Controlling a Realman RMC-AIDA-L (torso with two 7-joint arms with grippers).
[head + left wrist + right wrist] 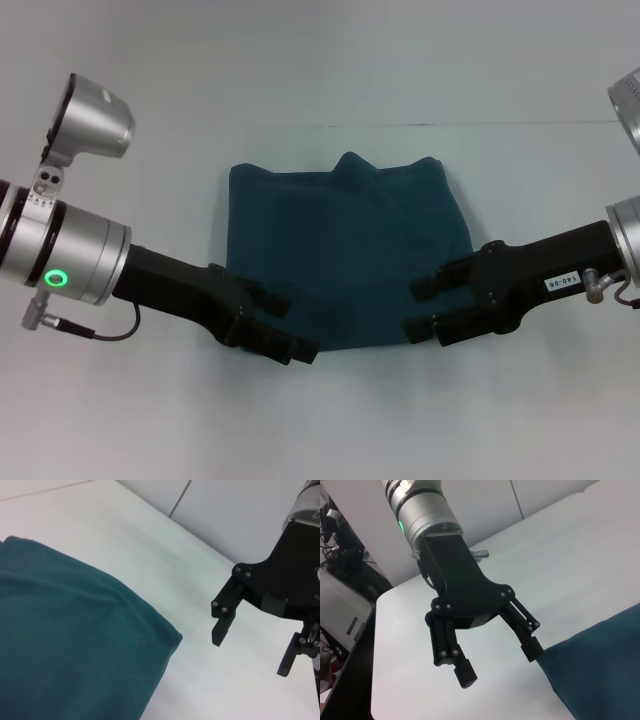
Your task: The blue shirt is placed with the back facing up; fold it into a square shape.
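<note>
Shirt-wise, the blue shirt (345, 260) is sitting in the middle of the white table (330, 420), already bunched down into a compact, roughly rectangular bundle, wider at the near edge than at the far one. The far edge isn't clean: a little peak of cloth pokes up around the middle and another bump sits at the far right corner. No lettering showing, just plain teal fabric with a few soft creases. Both arms come in low from the sides toward the near edge. The left gripper (290, 320) is right at the near left corner of the bundle, fingers spread apart with nothing between them; from the right wrist view the left gripper (497, 665) has one fingertip (533, 650) just about at the shirt's corner (547, 662), though whether it actually touches the cloth I can't say. The right gripper (425, 308) hangs over the near right part of the shirt, also spread wide and holding nothing. In the left wrist view the right gripper (252, 650) shows up with its two dark fingers apart over bare tabletop, just beside the rounded folded corner of the shirt (75, 645), not touching it. Cloth looks thick there, like several layers stacked.
</note>
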